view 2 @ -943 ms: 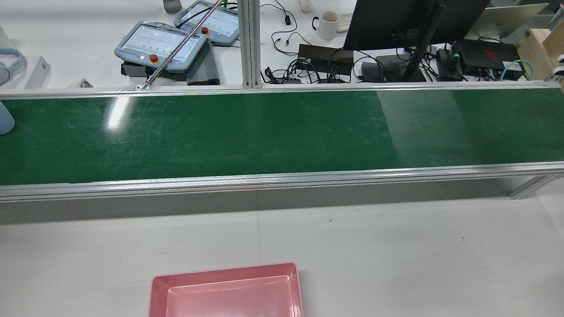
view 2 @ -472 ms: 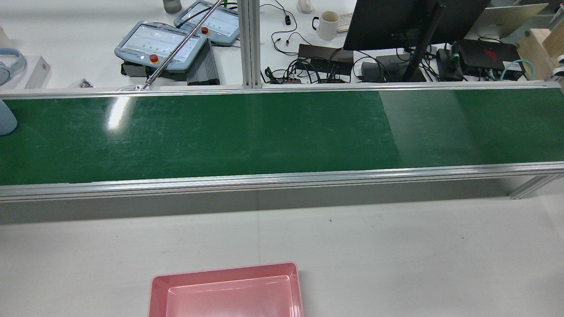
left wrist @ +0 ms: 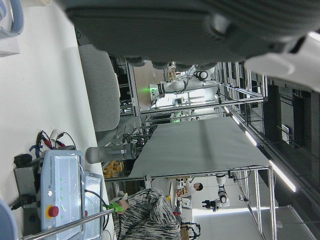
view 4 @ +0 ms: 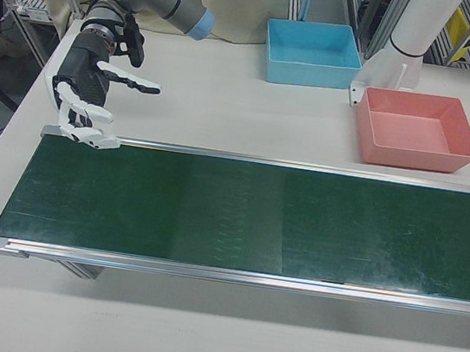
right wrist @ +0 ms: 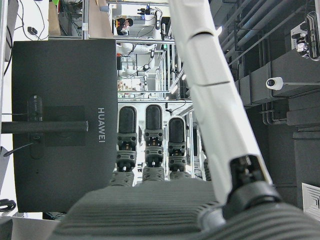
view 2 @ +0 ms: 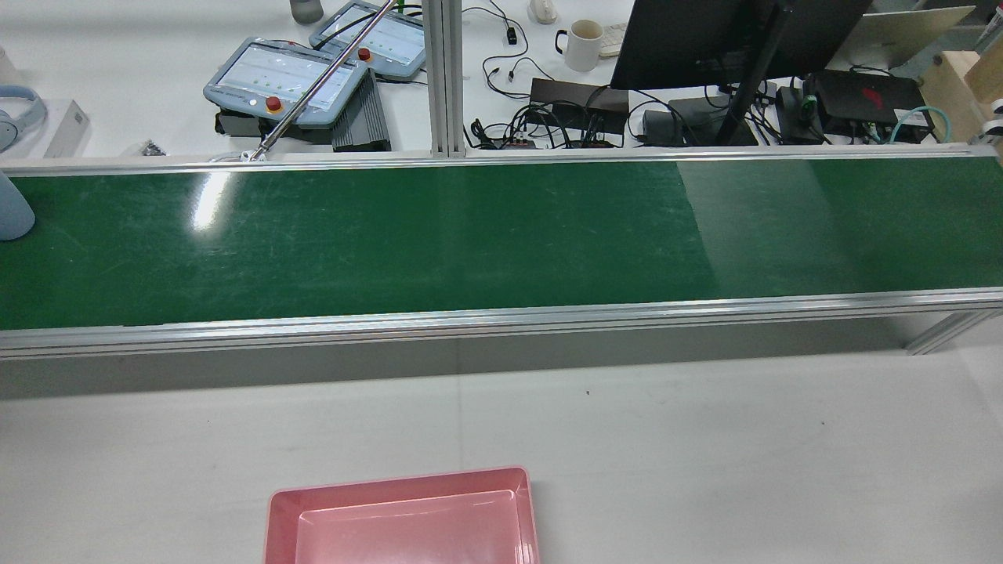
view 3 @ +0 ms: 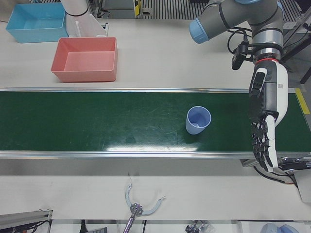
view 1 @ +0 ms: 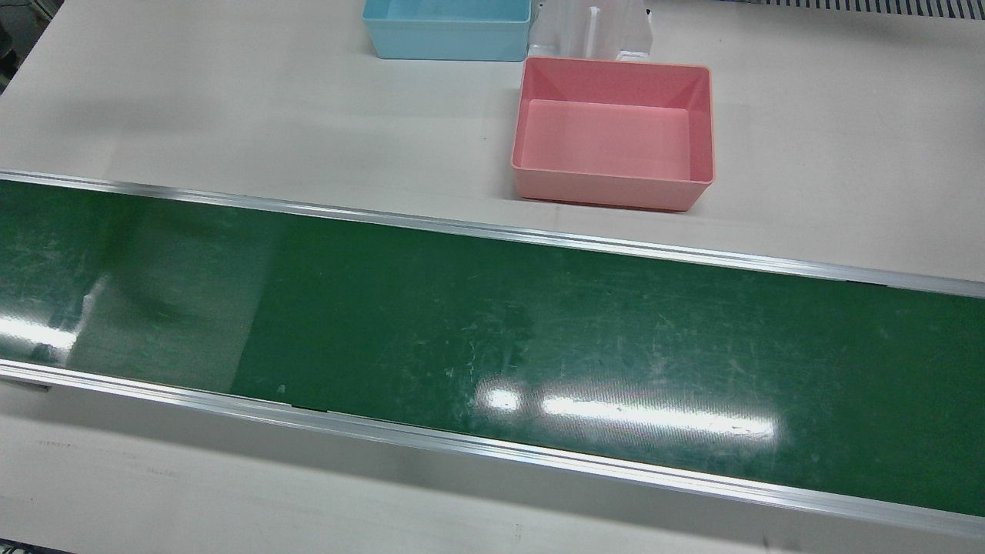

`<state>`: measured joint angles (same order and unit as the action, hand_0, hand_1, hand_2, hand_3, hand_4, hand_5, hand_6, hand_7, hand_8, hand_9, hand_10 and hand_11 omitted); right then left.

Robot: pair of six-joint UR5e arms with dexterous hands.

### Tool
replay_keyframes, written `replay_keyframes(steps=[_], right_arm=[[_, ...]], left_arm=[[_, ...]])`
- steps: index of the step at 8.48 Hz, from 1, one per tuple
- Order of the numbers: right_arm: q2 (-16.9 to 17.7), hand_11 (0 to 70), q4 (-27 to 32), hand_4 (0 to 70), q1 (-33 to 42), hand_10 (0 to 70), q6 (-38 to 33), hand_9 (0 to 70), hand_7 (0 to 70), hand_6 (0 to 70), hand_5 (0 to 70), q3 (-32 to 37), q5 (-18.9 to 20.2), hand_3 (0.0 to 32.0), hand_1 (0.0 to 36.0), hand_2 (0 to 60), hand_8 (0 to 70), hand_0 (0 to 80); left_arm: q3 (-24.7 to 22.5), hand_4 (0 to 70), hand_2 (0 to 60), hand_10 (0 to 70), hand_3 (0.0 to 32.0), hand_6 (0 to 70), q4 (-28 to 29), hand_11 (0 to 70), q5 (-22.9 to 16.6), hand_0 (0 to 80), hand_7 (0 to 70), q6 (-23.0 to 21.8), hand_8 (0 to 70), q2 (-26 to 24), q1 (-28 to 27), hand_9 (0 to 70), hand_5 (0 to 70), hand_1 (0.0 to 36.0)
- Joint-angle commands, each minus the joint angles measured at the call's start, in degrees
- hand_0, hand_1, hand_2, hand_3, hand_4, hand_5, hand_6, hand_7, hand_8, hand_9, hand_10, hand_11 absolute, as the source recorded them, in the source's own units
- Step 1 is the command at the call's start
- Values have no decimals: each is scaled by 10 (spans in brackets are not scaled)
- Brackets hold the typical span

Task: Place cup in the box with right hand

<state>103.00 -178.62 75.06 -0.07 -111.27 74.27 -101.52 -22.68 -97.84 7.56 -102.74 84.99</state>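
My right hand (view 4: pixel 88 103) hangs empty, fingers spread, at my end of the green belt (view 4: pixel 238 216). The cup (view 3: pixel 198 120) stands upright far down the belt, much nearer my open left hand (view 3: pixel 265 121). The pink box (view 4: pixel 417 130) sits between us.

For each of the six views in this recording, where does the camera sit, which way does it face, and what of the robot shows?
Front view: high on the operators' side, looking down on the green belt and pink box; no arm.
Rear view: behind the arms, facing the desk; no arm.
Left-front view: left hand open beside the blue cup.
Right-front view: right hand open at the belt's end.
Left hand view: sideways, toward the lab; hand's underside.
Right hand view: sideways, toward a monitor; fingers.
Shared: the pink box, in four views.
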Motion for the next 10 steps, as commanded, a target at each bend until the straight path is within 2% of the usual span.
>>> replay_keyframes(steps=[1,3,7,9,10], right_arm=[[0,385,0,141,1,244,0,352,456,138,161,0,0,0,331,0,285,800],[-1,381,-1,128,-1,241,0,347,447,136,162,0,1,0,334,0,283,800],[-1,382,-1,157,0,242,1,356,474,142,163,0,0,0,341,0,287,800],[0,378,0,117,0,239,0,352,458,139,163,0,0,0,338,0,286,800],[0,378,0,123,0,239,0,354,461,140,164,0,0,0,339,0,287,800]], left_arm=[[0,0,0,0,0,0,0,0,0,0,0,1,0,0,0,0,0,0],[0,0,0,0,0,0,0,0,0,0,0,0,0,0,0,0,0,0],[0,0,0,0,0,0,-1,0,0,0,0,1,0,0,0,0,0,0],[-1,0,0,0,0,0,-1,0,0,0,0,0,0,0,0,0,0,0],[0,0,0,0,0,0,-1,0,0,0,0,1,0,0,0,0,0,0]])
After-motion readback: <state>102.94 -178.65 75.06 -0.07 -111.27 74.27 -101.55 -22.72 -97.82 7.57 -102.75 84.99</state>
